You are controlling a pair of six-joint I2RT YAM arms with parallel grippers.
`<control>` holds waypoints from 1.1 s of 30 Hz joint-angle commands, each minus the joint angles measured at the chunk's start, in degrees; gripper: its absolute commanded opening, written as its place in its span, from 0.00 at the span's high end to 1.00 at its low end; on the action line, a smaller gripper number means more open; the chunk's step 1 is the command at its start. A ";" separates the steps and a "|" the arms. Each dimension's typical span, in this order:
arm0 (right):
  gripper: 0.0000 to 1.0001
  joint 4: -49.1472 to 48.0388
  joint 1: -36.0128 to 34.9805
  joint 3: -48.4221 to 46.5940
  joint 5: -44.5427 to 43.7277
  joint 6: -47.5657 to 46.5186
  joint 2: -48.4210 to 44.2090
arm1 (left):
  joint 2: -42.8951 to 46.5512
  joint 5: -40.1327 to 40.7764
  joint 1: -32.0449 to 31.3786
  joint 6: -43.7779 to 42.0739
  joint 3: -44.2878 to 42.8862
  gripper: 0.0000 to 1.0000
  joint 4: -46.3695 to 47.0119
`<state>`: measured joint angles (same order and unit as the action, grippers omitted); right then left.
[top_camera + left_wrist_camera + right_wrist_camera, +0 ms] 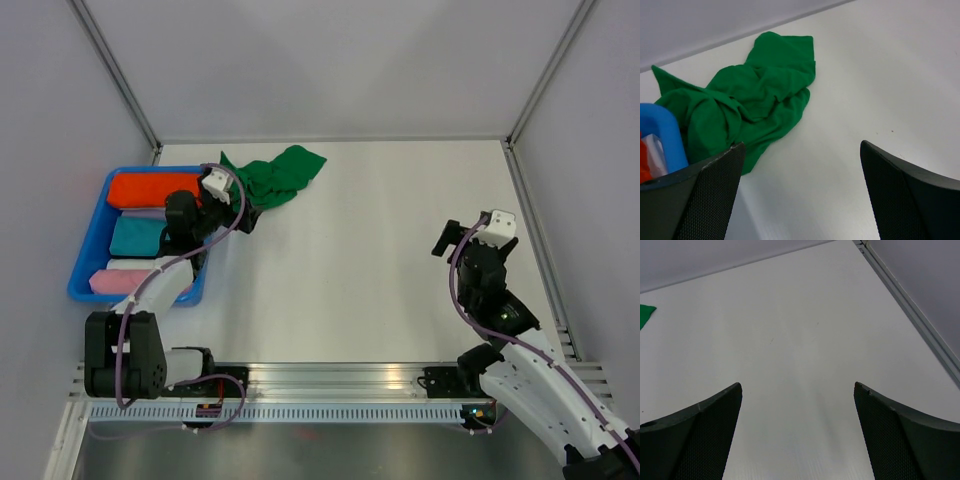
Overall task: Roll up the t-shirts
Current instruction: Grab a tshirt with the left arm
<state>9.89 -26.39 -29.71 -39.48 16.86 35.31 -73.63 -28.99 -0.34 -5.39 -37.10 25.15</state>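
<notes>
1. The t-shirt [745,110], plain green and crumpled, lies on the table [350,260] just ahead of the left gripper [801,147], more toward its left finger [700,195]. That finger and the rim of the blue bin [665,130] hide the cloth's near edge.
2. From above, the left gripper covers the near left part of the shirt; contact between the two cannot be told.
3. The left arm crosses the bin, so the orange-red bundle [150,188], the teal bundle [138,236] and a pink bundle [120,280] show only in part.
4. The left fingers stand wide apart with only bare table between them.
5. The right gripper [797,386] also has its fingers wide apart, over bare table. In the right wrist view only a green corner of the shirt shows, cut off far to the left of the fingers.
6. The back wall rises close beyond the shirt. A metal rail [912,310] runs along the table edge to the right of the right fingers. Open table lies ahead of the right fingers and between both pairs of fingers.
</notes>
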 commanded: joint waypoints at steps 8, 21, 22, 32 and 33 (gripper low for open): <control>0.02 -1.71 0.03 -7.98 5.90 -4.38 2.64 | 3.23 5.25 -7.12 -12.01 -15.00 0.01 -39.00; 0.03 -0.31 0.03 -17.48 18.82 -3.15 12.41 | -25.66 27.58 -20.23 -17.73 -39.35 0.00 -44.75; 0.05 -0.48 -0.06 -17.48 20.05 -3.15 13.37 | -27.95 28.63 -20.31 -17.81 -40.75 0.00 -44.75; 0.09 2.24 0.03 -18.90 26.21 -0.95 17.51 | -46.95 36.03 -20.14 -18.52 -53.25 0.00 -48.70; 0.09 1.89 0.03 -18.37 26.13 -0.87 17.25 | -47.40 35.94 -20.14 -18.69 -53.60 0.00 -48.61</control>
<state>12.23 -26.39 -47.29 -15.09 15.05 53.19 -120.29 4.47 -20.60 -22.09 -86.94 -22.20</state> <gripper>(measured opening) 0.909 0.994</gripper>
